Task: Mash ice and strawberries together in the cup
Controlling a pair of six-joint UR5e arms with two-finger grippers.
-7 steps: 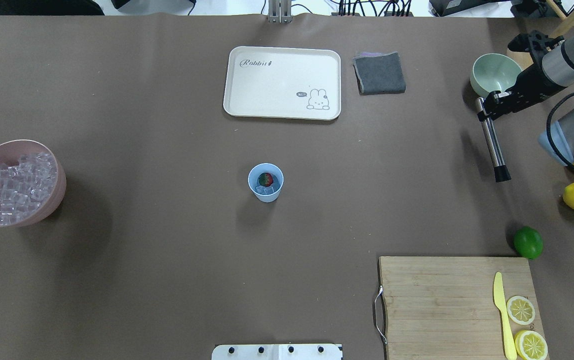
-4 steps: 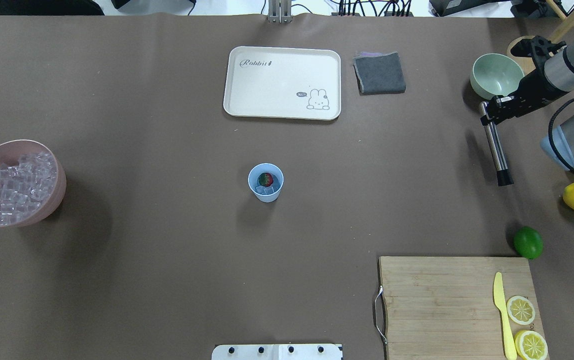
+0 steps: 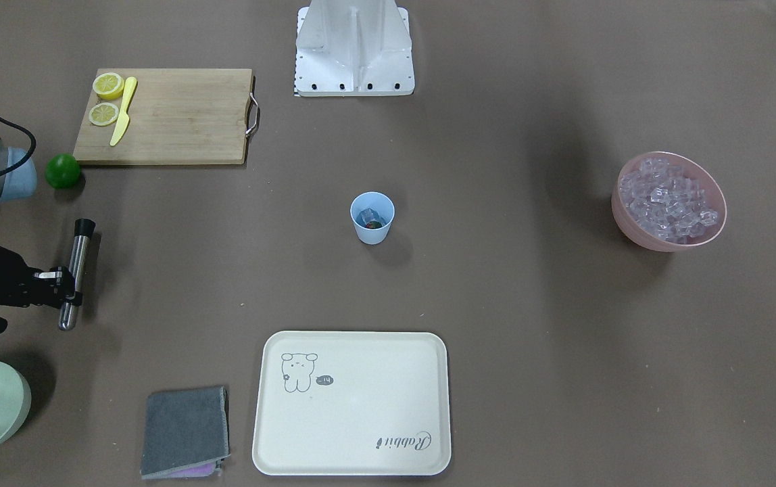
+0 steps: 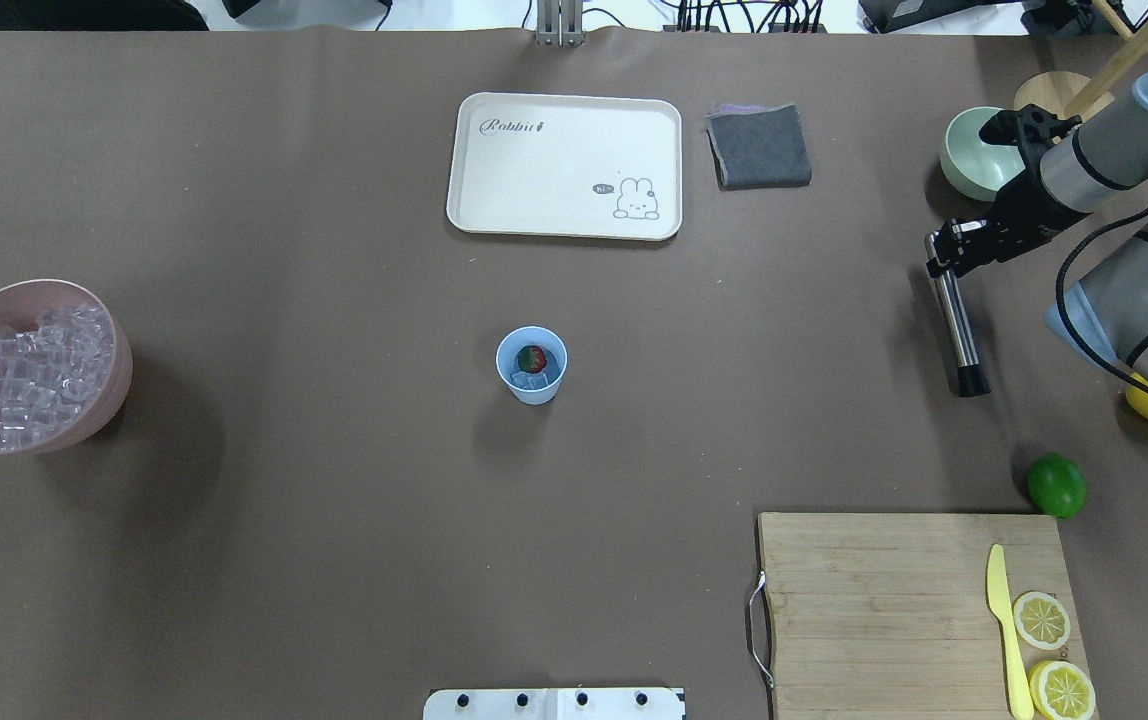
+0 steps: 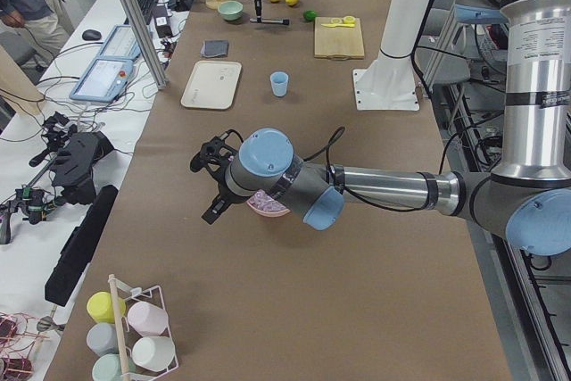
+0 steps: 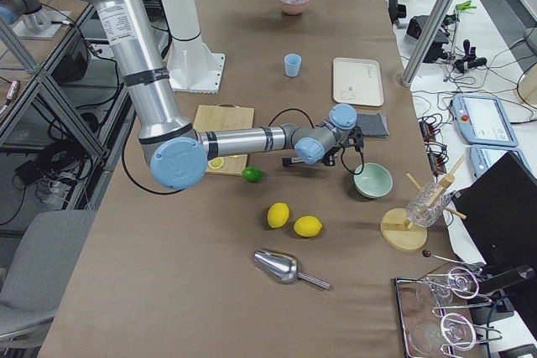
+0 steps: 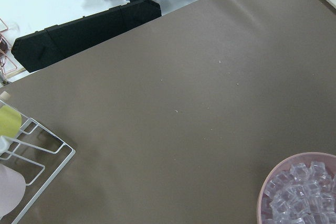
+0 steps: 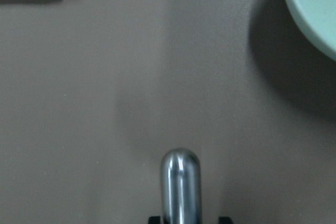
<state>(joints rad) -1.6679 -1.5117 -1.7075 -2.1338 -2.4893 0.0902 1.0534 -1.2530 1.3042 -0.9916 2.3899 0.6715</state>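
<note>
Steel is doing the work: your right gripper (image 4: 952, 252) is opening to let go of the upper end of a polished muddler (image 4: 956, 320). Its black tip is pointing sideways, and the shadow beside it suggests it is lying level, close to the table (image 4: 334, 520).

Reading the overhead view as a clock with twelve at the far edge, the light-blue cup (image 4: 531, 390) is standing at the centre. The tool is well apart from it, at about three o'clock. The strawberry (image 4: 531, 357) is lying inside the cup, with a few ice cubes (image 4: 537, 381) touching its six o'clock side. Your left gripper (image 5: 203, 192) is hovering near the pink bowl (image 4: 122, 380) at nine o'clock; it is wide open.

You are probably dealing with a light, tippy plastic cup and hard, slippery cubes over a soft berry. For now you should be letting go of the muddler on the table and drawing back.

Against a second ago, the muddler is sitting farther toward nine o'clock and nearer the cup. The arm is now covering most of the yellow lemon (image 4: 1146, 412). The cup and its contents are sitting unchanged.
</note>
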